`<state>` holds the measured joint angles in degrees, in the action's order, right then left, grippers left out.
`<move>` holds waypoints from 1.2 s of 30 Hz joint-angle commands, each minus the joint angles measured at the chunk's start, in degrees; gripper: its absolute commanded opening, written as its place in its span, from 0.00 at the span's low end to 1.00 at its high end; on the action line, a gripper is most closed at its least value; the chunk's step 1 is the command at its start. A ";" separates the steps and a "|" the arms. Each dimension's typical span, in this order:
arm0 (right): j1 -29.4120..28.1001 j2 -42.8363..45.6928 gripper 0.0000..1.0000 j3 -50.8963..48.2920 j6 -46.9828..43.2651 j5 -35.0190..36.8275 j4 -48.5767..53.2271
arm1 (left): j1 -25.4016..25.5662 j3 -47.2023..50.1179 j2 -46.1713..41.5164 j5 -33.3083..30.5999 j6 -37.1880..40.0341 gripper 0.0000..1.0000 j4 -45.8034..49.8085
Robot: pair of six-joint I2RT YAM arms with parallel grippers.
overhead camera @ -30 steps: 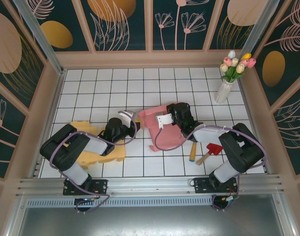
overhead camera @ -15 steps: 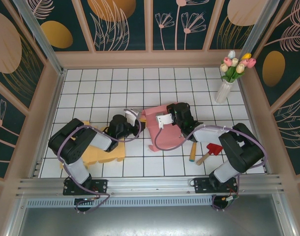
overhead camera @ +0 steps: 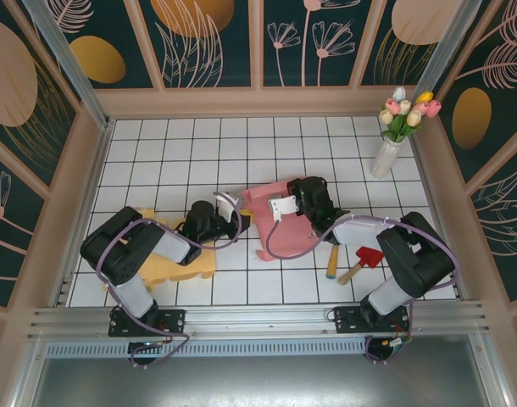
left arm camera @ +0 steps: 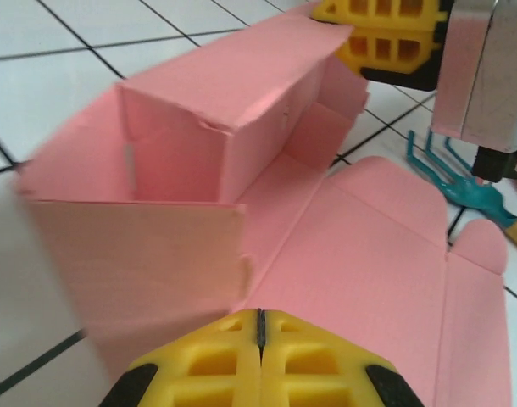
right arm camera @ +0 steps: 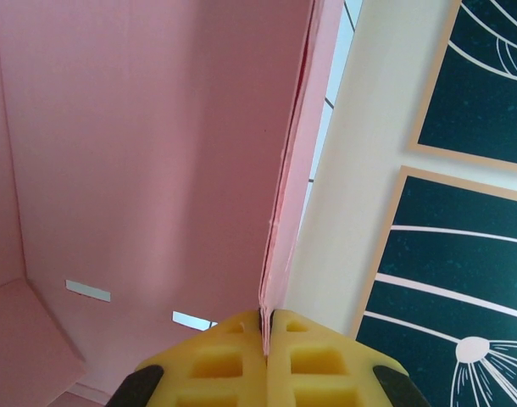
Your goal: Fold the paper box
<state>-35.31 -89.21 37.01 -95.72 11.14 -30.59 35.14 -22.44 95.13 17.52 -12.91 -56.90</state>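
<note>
Two arms, top view: both reach in to the paper box (overhead camera: 280, 229), pink, which lies partly opened out near the middle of the white-tiled tabletop (overhead camera: 182, 153).
Left gripper, top view: (overhead camera: 238, 216) at the box's left edge; whether it touches cannot be told from here.
Right gripper, top view: (overhead camera: 274, 203) on the raised far wall of the box.
In the way, top view: the right arm and its cable lie over the box's right half and hide part of it.
Yellow flat piece: (overhead camera: 203, 263) on the tabletop under the left arm, left of the box.
Wooden-handled tool: (overhead camera: 333, 261) just right of the box.
Red-headed tool: (overhead camera: 367, 259) beside it, further right.
Vase: (overhead camera: 384, 158) far right corner, upright, with tulips (overhead camera: 407, 108), well apart from the box.

Left wrist view, left gripper: (left arm camera: 260, 326) jaws clenched tip to tip, nothing seen between them.
Box, left wrist view: (left arm camera: 360, 246) flat panels spread straight ahead; on the left, upright walls form an open compartment.
Right gripper, left wrist view: (left arm camera: 381, 34) at the box's far wall.
Teal rake: (left arm camera: 462, 174) on the tiles past the box's right edge, near the right gripper.

Right wrist view, right gripper: (right arm camera: 265, 326) jaws clamped on the thin edge of a box wall.
Box, right wrist view: (right arm camera: 140, 153) pink inner face with two small slots low down.
Wall panel: (right arm camera: 462, 254) dark with pale line drawings, on the right.
</note>
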 commanded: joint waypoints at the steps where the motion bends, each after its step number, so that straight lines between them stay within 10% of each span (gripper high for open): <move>1: -0.35 -1.84 0.00 -0.61 -0.89 0.04 7.47 | -0.20 2.00 -5.74 -7.33 1.36 0.00 1.53; 9: -0.35 -1.89 0.00 -0.36 -0.90 0.20 7.92 | -2.04 1.03 -6.25 -14.50 -1.68 0.00 5.91; 20: -0.27 -2.35 0.00 -0.01 -0.91 0.16 9.05 | -3.36 -2.97 5.83 1.90 3.23 0.00 -0.62; 36: -0.37 -2.46 0.00 0.01 -1.44 0.55 9.50 | -3.33 -6.04 6.25 9.86 2.69 0.00 -1.02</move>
<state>-35.31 -89.54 37.69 -95.77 12.05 -29.54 31.81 -26.81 101.10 24.08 -10.09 -55.88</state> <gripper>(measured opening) 0.067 0.058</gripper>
